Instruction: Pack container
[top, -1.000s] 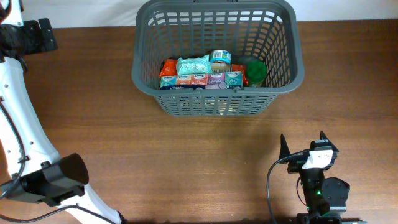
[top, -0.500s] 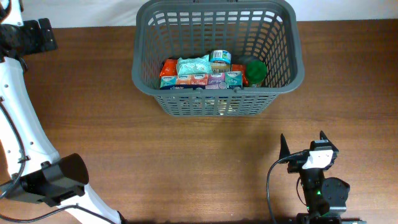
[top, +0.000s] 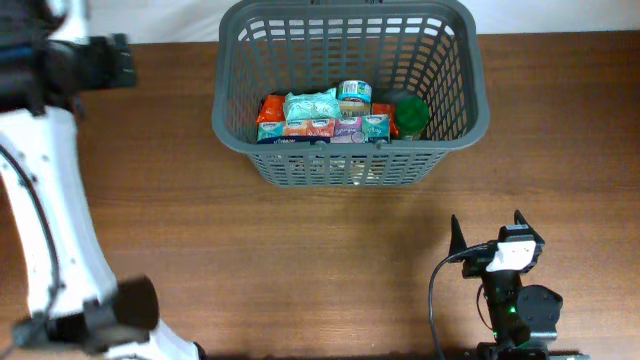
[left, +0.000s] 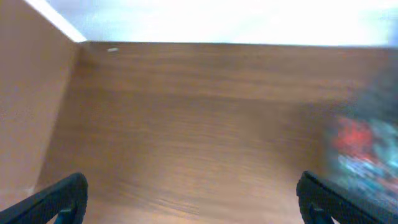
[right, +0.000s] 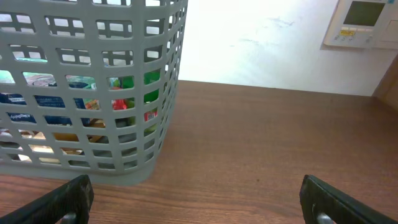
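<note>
The container (top: 340, 165), a big dark grey slotted basket, stands at the back middle of the table. In it lie orange and teal packets (top: 310, 118), a small can (top: 354, 92) and a green item (top: 410, 110). My left gripper (top: 105, 62) is blurred at the far left, well to the left of the basket. In its wrist view it (left: 198, 202) is open over bare wood, with the basket a blur at the right (left: 364, 146). My right gripper (top: 486, 228) rests near the front right, open and holding nothing (right: 199, 202), facing the basket's corner (right: 165, 93).
A wall control panel (right: 364, 22) hangs behind the table in the right wrist view. A wooden side panel (left: 31, 112) borders the left of the table in the left wrist view. Bare wood lies between both grippers and the basket.
My left arm has swung and its gripper has moved right, towards the basket, now blurred by motion. The right arm and the basket's contents have not moved.
</note>
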